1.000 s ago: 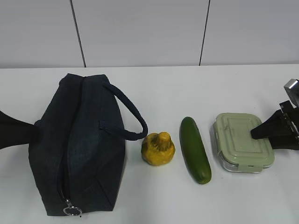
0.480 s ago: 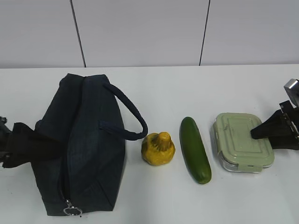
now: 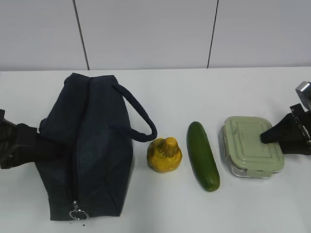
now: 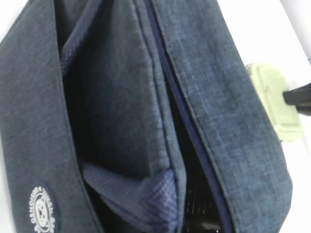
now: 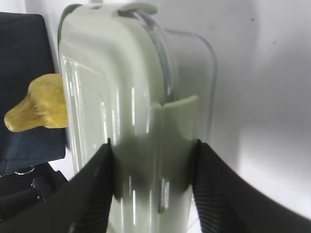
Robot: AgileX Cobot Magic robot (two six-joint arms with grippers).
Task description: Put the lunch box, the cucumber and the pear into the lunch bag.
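Observation:
The navy lunch bag [image 3: 92, 145] stands upright at the left, ring pull [image 3: 77, 213] at its near end. My left gripper [image 3: 29, 145] is shut on the fabric at the bag's opening. The left wrist view is filled with bag fabric [image 4: 228, 97], with a dark gap along the zip and a black ribbed fingertip [image 4: 197, 221] at the bottom edge. The yellow pear [image 3: 165, 154] and the dark green cucumber [image 3: 203, 155] lie in the middle. My right gripper [image 3: 272, 138] is shut on the right end of the sage-lidded lunch box [image 3: 250, 145], fingers on both sides [image 5: 151, 165].
The bag's loop handle [image 3: 141, 124] arches toward the pear. The white logo [image 4: 41, 211] shows on the bag's side. The white table meets a grey panelled wall [image 3: 146, 34] at the back. The pear [image 5: 36, 109] shows left of the box in the right wrist view.
My left arm has moved right and its gripper has shut on the bag. The bag has shifted and bulged, its handle has risen and the ring pull has slid a little right. The right gripper and lunch box have not moved.

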